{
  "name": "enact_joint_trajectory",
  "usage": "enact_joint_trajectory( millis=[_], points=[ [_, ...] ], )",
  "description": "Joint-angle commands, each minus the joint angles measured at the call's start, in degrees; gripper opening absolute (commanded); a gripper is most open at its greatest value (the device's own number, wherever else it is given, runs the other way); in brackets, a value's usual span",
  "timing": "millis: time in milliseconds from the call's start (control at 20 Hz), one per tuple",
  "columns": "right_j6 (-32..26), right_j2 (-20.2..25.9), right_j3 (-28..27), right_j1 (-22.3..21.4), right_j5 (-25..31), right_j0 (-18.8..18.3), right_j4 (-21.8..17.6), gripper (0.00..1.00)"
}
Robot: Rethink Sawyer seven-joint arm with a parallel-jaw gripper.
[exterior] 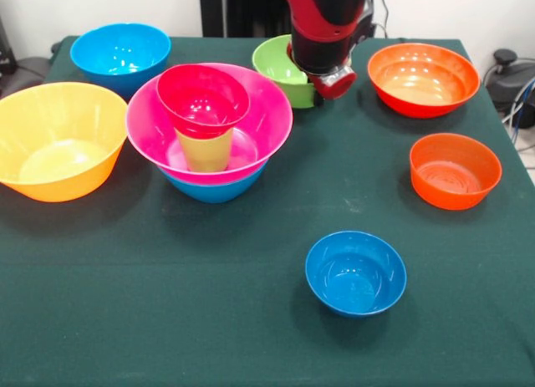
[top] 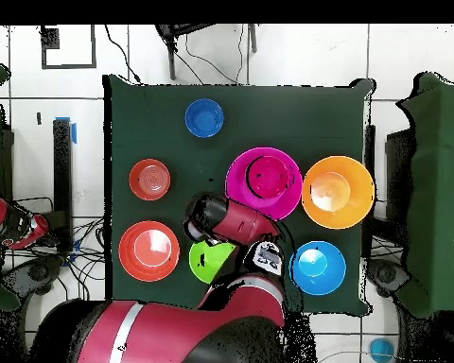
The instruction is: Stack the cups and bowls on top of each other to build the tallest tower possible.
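On the dark green tabletop (exterior: 251, 320) the tower (exterior: 209, 136) stands left of centre in the front view: a medium blue bowl (exterior: 216, 189) at the bottom, a large pink bowl (exterior: 259, 128) sitting in it, the pale yellow cup (exterior: 205, 151) upright inside the pink bowl, and a small crimson bowl (exterior: 202, 99) resting on the cup's rim, slightly tilted. The green bowl (exterior: 276, 65) is not on the pile; it sits on the tabletop at the far side, just behind and to the right of the tower, with its right half hidden by the red and black arm (exterior: 328, 28) that comes down from above. The arm's lower end, where the gripper (exterior: 333, 79) is, hangs over or just beside the green bowl's right rim; whether it touches the bowl cannot be told, and the fingers are hidden by the wrist in both views, so it cannot be told whether they are spread or closed. In the overhead view the arm lies across the green bowl and reaches toward the pink bowl's edge. Elsewhere on the tabletop: a large orange-yellow bowl (exterior: 58, 140) just left of the tower, a blue bowl (exterior: 119, 54) behind it, a wide red-orange bowl (exterior: 424, 78) at the far right, a smaller orange bowl (exterior: 455, 170) nearer, and a small blue bowl (exterior: 355, 272) alone toward the front.
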Motion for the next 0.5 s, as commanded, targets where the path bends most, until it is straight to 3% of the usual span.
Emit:
enact_joint_trajectory(
  millis=[50,350,500],
  points=[
    [0.0,6.1,0.7,0.8,1.1,-1.0,-3.2,0.0],
    [-1.2,7.7,1.1,0.2,0.8,-2.2,-3.1,0.0],
    [-0.5,5.0,-0.2,-0.7,3.8,-0.4,-4.6,0.0]
  ],
)
